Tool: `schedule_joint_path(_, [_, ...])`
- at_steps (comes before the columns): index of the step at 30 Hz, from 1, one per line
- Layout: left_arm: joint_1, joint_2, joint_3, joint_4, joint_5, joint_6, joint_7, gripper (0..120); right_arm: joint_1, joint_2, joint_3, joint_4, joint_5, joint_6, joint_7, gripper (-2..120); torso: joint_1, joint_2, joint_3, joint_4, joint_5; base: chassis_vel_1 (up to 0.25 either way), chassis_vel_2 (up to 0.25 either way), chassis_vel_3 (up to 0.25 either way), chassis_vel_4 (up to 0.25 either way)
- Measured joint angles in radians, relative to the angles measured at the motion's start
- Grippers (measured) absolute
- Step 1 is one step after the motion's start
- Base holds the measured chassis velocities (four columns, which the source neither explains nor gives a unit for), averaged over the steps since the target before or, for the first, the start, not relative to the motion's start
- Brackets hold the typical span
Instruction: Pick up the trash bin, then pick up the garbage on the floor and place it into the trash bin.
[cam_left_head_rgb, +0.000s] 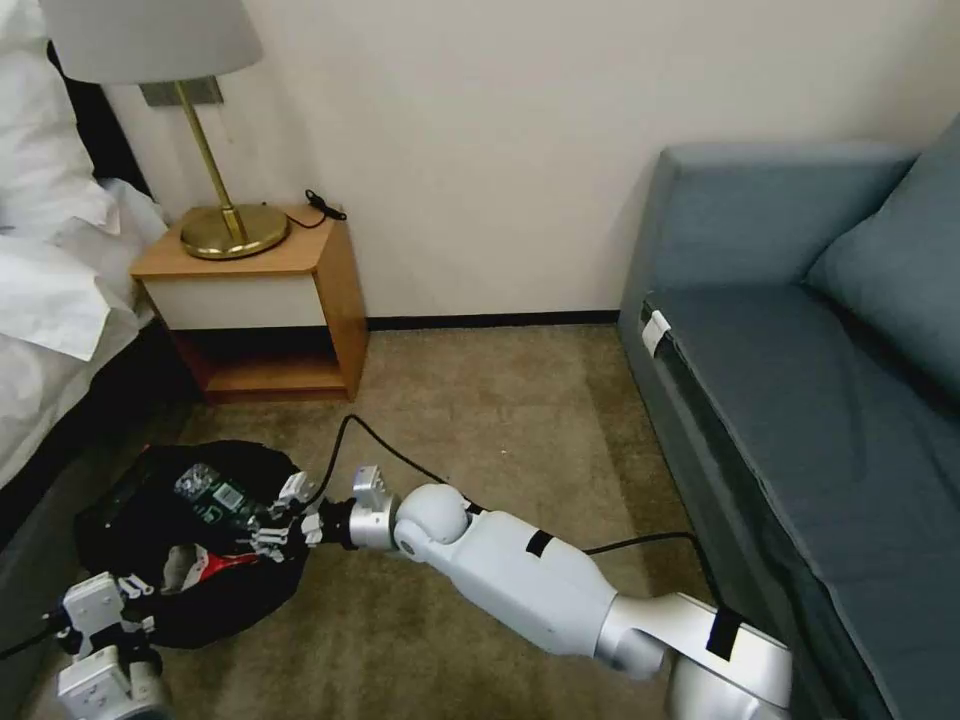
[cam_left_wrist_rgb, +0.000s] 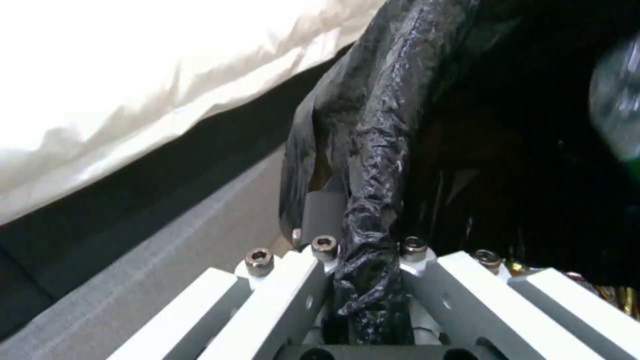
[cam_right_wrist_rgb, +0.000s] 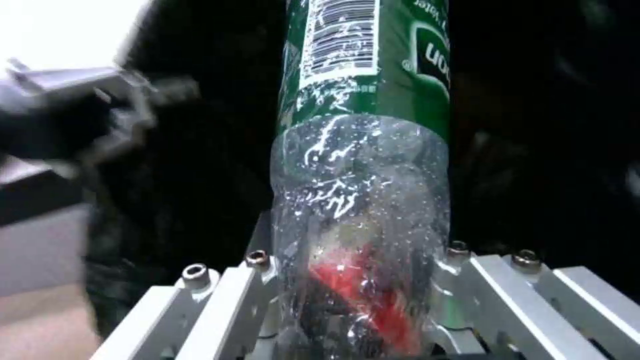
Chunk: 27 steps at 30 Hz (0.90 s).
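Gripping the trash bin (cam_left_head_rgb: 180, 590) rim near the bed, left gripper (cam_left_wrist_rgb: 363, 280) clenched on crinkled black liner. Holding the clear bottle (cam_right_wrist_rgb: 360, 200) over the bin's mouth, right gripper (cam_left_head_rgb: 275, 525) clamped around it; best released only once well inside the rim. Green label (cam_right_wrist_rgb: 427, 55), barcode visible, lettering partly cut off and unreadable.

Carpet floor (cam_left_head_rgb: 480, 400) carries the nightstand (cam_left_head_rgb: 255, 300).

Black-lined trash bin (cam_left_head_rgb: 190, 590) held above carpet; bottle (cam_left_head_rgb: 215, 492), red-white wrapper (cam_left_head_rgb: 205, 565) inside.
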Motion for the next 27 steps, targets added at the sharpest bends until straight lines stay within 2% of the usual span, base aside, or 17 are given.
schedule_joint_path(11, [0.017, -0.035, 0.008, -0.013, 0.021, -0.005, 0.002, 2, 0.02, 0.001, -0.009, -0.118, -0.042, 0.052, 0.024, 30, 0.0, 0.0, 0.0, 0.0001, 0.0, 0.0, 0.0, 0.0, 0.0])
schedule_joint_path(12, [0.018, -0.036, 0.008, -0.015, 0.019, -0.005, 0.003, 2, 0.015, 0.001, -0.008, -0.12, -0.045, 0.056, 0.029, 36, 0.0, 0.0, 0.0, -0.0004, 0.0, 0.0, 0.0, 0.0, 0.0])
schedule_joint_path(14, [0.02, -0.036, 0.008, -0.018, 0.016, -0.005, 0.003, 2, 0.012, 0.002, -0.008, -0.119, -0.047, 0.058, 0.031, 39, 0.0, 0.0, 0.0, -0.0001, 0.0001, 0.0, 0.0, 0.0, 0.0])
schedule_joint_path(17, [0.024, -0.037, 0.008, -0.023, 0.004, -0.003, 0.003, 2, 0.007, 0.001, -0.008, -0.105, -0.05, 0.059, 0.035, 53, 0.0, 0.0, 0.0, 0.0, 0.0001, 0.0, 0.0, 0.0, 0.0])
schedule_joint_path(18, [0.024, -0.037, 0.008, -0.023, 0.004, -0.003, 0.003, 2, 0.007, 0.001, -0.008, -0.105, -0.05, 0.059, 0.035, 53, 0.0, 0.0, 0.0, 0.0, 0.0001, 0.0, 0.0, 0.0, 0.0])
schedule_joint_path(21, [0.024, -0.04, 0.008, -0.023, 0.002, -0.003, 0.006, 2, 0.008, 0.0, -0.008, -0.077, -0.043, 0.052, 0.043, 67, 0.0, 0.0, 0.0, 0.0, 0.0001, 0.0, 0.0, 0.0, 0.0])
schedule_joint_path(24, [0.023, -0.041, 0.008, -0.021, 0.003, -0.003, 0.006, 2, 0.01, 0.0, -0.008, -0.068, -0.04, 0.05, 0.046, 70, 0.0, 0.0, 0.0, -0.0001, 0.0001, 0.0, 0.0, 0.0, 0.0])
schedule_joint_path(25, [0.017, -0.042, 0.007, -0.013, 0.003, -0.002, 0.007, 2, 0.017, -0.002, -0.01, -0.038, -0.029, 0.042, 0.056, 80, 0.0, 0.0, 0.0, -0.0001, 0.0, 0.0, 0.0, 0.0, 0.0])
schedule_joint_path(27, [0.012, -0.043, 0.007, -0.007, 0.004, 0.001, 0.007, 2, 0.021, -0.002, -0.014, -0.005, -0.015, 0.034, 0.067, 90, 0.0, 0.0, 0.0, 0.0, 0.0001, 0.0, 0.0, 0.0, 0.0])
